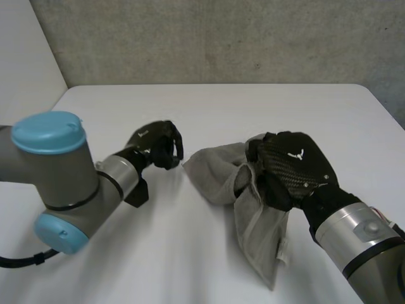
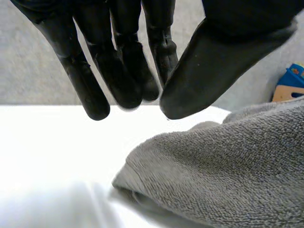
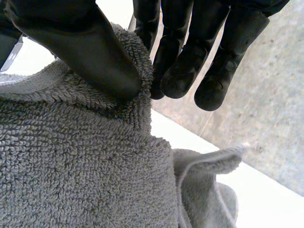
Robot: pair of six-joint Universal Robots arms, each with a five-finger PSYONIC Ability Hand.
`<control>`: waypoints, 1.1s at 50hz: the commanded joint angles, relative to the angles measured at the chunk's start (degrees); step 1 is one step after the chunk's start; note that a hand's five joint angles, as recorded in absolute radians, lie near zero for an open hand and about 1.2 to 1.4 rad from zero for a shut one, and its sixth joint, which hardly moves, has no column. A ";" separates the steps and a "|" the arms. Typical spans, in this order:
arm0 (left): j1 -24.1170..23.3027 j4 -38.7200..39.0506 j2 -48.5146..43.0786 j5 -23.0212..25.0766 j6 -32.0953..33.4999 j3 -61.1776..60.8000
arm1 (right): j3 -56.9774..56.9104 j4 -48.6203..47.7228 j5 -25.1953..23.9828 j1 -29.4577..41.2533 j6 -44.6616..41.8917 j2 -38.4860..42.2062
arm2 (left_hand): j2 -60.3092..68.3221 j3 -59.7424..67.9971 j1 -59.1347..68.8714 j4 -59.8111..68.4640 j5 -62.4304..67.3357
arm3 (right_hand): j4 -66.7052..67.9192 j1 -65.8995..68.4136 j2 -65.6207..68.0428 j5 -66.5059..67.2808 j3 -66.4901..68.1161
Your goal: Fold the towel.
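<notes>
Plainly the right robot hand (image 1: 292, 170) pinches only an edge of the towel (image 1: 212, 174), held up above the worktop (image 1: 209, 107), so it may slip free or fold crooked while the left robot hand (image 1: 157, 147) hovers slack and empty beside its far corner.

Likely a robotics lab or test room: bare concrete wall (image 1: 221, 38), plain white table (image 1: 221, 101), grey robot arm (image 1: 57, 171) at the near edge.
</notes>
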 commanded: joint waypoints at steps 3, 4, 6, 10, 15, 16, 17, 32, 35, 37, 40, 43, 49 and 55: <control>-4.39 0.43 -0.19 3.06 -0.14 -1.89 | 0.56 -0.03 -0.02 -0.12 -0.33 -0.63 | -57.43 -57.30 -53.10 -58.09 -54.74 | 3.29 4.68 5.83 4.35 3.05; -5.62 0.60 -1.51 3.32 0.03 -1.98 | 0.65 0.06 0.07 -0.12 -0.42 -0.36 | -57.93 -57.80 -53.61 -58.59 -55.24 | 3.29 4.68 5.83 4.35 3.05; -6.68 0.69 -2.91 3.41 0.12 -1.89 | 0.65 -0.03 -0.02 -0.03 -0.51 0.16 | -58.10 -57.98 -53.78 -58.76 -55.41 | 3.29 4.68 5.83 4.35 3.05; -8.18 0.87 -5.64 3.50 0.12 -1.28 | 0.82 -0.03 0.07 -0.03 -0.68 1.57 | -57.60 -57.48 -53.28 -58.26 -54.91 | 3.29 4.68 5.83 4.35 3.05; -8.71 1.22 -8.02 3.42 -0.14 -0.75 | 1.17 0.23 -0.02 0.32 -0.95 1.57 | -56.93 -56.80 -52.61 -57.59 -54.24 | 3.29 4.68 5.83 4.35 3.05; -8.71 1.22 -8.02 3.41 -0.15 -0.75 | 1.18 0.23 -0.02 0.32 -0.95 1.57 | -56.93 -56.80 -52.60 -57.59 -54.23 | 3.29 4.68 5.83 4.35 3.05; -9.06 1.57 -8.63 3.33 -0.15 -0.49 | 1.35 0.32 -0.02 0.49 -0.86 1.49 | -55.93 -55.80 -51.60 -56.59 -53.23 | 3.29 4.68 5.83 4.35 3.05; -10.20 4.38 -10.04 1.57 -0.15 -0.40 | 1.53 0.50 0.15 0.85 -0.68 0.52 | 10.16 10.29 14.49 9.51 12.86 | 3.29 4.68 5.83 4.35 3.05; -9.50 3.86 -8.73 -0.72 -0.23 0.04 | 0.91 0.58 0.15 0.15 -0.68 0.52 | 10.17 10.29 14.49 9.51 12.86 | 3.29 4.68 5.83 4.35 3.05; -7.76 3.50 -4.62 -2.47 -0.15 0.31 | 0.38 0.67 0.15 -0.03 -0.77 0.34 | 10.17 10.29 14.49 9.51 12.86 | 3.29 4.68 5.83 4.35 3.05; -5.46 3.33 -1.61 -3.00 0.29 0.22 | -2.24 1.20 0.07 0.05 -0.95 -0.53 | 10.17 10.29 14.49 9.51 12.86 | 3.29 4.68 5.83 4.35 3.05; -0.10 3.24 3.40 -2.39 0.29 0.75 | -6.27 4.34 -0.81 0.06 -2.08 -2.11 | 10.17 10.29 14.49 9.51 12.86 | 3.29 4.68 5.83 4.35 3.05; 4.64 0.70 14.80 1.82 0.47 4.07 | -16.38 12.52 -4.50 -0.64 -5.42 -4.84 | 10.17 10.29 14.49 9.51 12.86 | 3.29 4.68 5.83 4.35 3.05; 8.42 -3.69 21.32 5.96 0.03 8.39 | -24.82 18.85 -6.26 -2.84 -9.46 -3.97 | 10.17 10.29 14.49 9.51 12.86 | 3.29 4.68 5.83 4.35 3.05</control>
